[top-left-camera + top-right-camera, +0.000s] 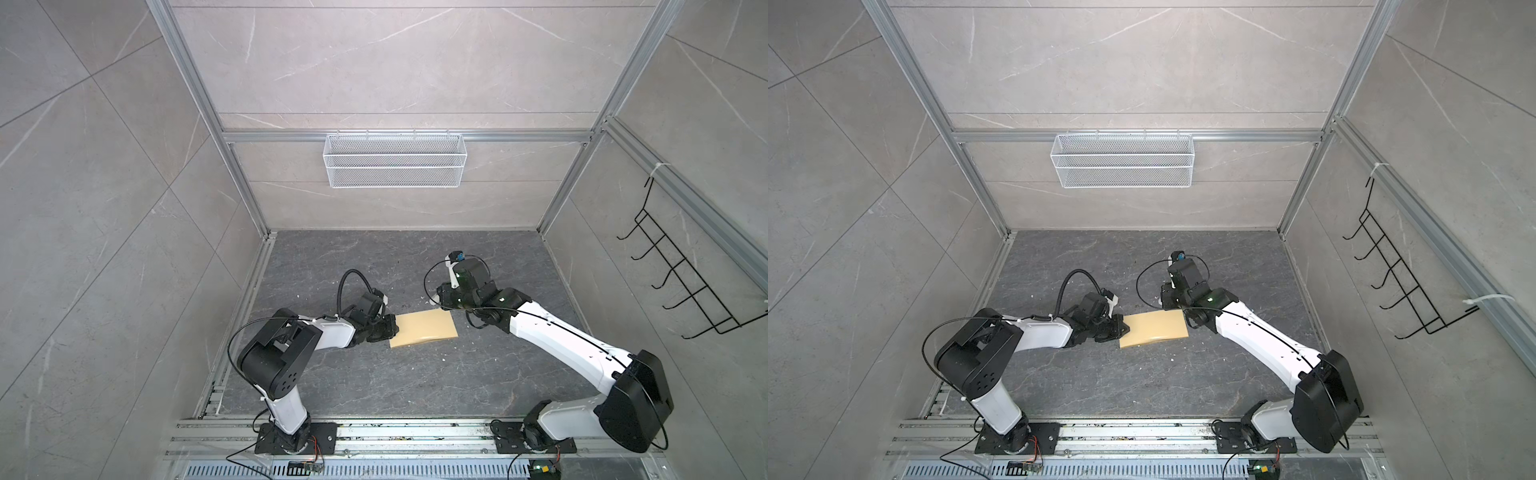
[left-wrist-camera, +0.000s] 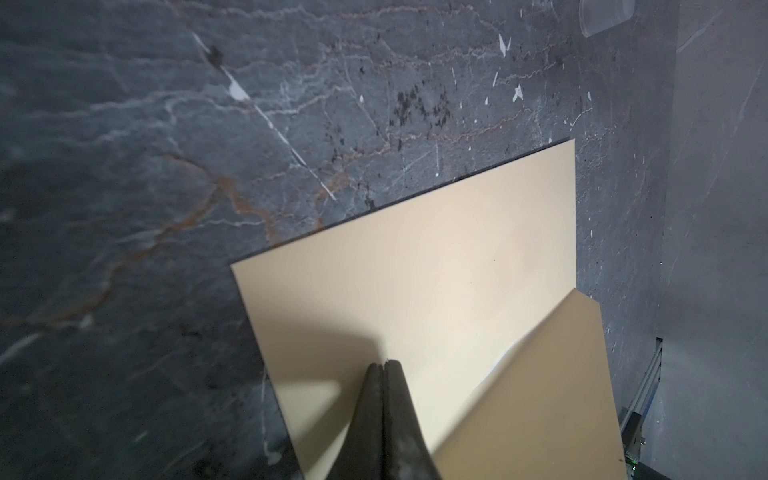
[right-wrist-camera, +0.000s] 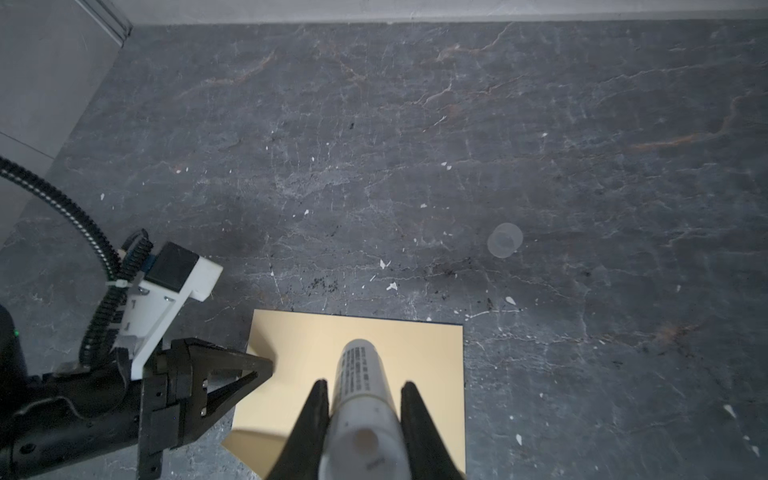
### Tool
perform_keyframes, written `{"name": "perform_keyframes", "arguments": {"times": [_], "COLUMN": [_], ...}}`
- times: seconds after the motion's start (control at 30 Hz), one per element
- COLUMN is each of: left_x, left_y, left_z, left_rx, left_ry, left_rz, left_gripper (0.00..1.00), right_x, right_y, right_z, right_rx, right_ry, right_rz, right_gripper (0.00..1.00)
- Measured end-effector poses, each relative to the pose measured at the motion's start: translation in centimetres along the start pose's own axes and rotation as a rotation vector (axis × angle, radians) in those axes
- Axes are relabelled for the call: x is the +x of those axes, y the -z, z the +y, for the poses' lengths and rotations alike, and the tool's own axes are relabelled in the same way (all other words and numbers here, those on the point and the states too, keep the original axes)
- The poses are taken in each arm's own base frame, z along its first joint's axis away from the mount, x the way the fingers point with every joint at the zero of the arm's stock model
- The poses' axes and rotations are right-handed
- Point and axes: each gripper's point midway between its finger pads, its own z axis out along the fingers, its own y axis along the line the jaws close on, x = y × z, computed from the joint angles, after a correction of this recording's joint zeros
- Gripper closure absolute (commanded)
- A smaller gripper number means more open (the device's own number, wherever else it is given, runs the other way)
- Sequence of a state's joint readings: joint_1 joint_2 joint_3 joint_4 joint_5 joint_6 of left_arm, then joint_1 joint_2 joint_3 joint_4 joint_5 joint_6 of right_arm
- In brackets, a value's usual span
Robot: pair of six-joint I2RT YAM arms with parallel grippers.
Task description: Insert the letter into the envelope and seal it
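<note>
The plain yellow-tan envelope (image 1: 424, 334) (image 1: 1154, 328) lies in the middle of the dark table. In the left wrist view its flap (image 2: 540, 395) stands lifted off the body (image 2: 415, 270). My left gripper (image 1: 392, 328) (image 2: 384, 363) is shut, with its tips resting on the envelope's left end; it also shows in the right wrist view (image 3: 266, 365). My right gripper (image 3: 364, 382) (image 1: 438, 297) hovers at the envelope's far right corner, shut on a white glue stick (image 3: 357, 361) that points over the envelope (image 3: 415, 345). The letter is hidden.
A white wire basket (image 1: 395, 166) hangs on the back wall and a black wire hook rack (image 1: 681, 274) on the right wall. Small white scraps (image 3: 390, 286) and a clear round disc (image 3: 505, 240) lie on the table beyond the envelope. Aluminium rails (image 1: 415, 432) run along the front.
</note>
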State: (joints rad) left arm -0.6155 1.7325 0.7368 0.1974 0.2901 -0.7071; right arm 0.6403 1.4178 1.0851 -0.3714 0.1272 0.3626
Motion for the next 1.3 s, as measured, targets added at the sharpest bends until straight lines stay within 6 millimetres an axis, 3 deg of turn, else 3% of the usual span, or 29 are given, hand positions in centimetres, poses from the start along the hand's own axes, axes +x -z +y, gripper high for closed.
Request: {"name": "perform_keyframes", "arguments": {"times": [0.2,0.3,0.83,1.3], "left_x": [0.0,0.0,-0.1,-0.1], "left_y": [0.0,0.0,0.0,-0.1], "left_z": [0.0,0.0,-0.1,-0.1], "left_rx": [0.000,0.000,0.003,0.004], "left_ry": [0.000,0.000,-0.001,-0.002], "left_rz": [-0.001,-0.001,-0.003,-0.006], "left_gripper": [1.00,1.00,1.00,1.00], "right_x": [3.1,4.5,7.3,7.2], "right_y": [-3.0,-3.9,-7.0,-7.1], "right_z": [5.1,6.4,5.2,4.6], "right_rx": [-0.006,-0.005,0.080,0.127], "right_ry": [0.160,0.204,0.240,0.255], "right_rz": [0.104,0.133,0.204,0.188], "right_gripper": [1.00,1.00,1.00,1.00]}}
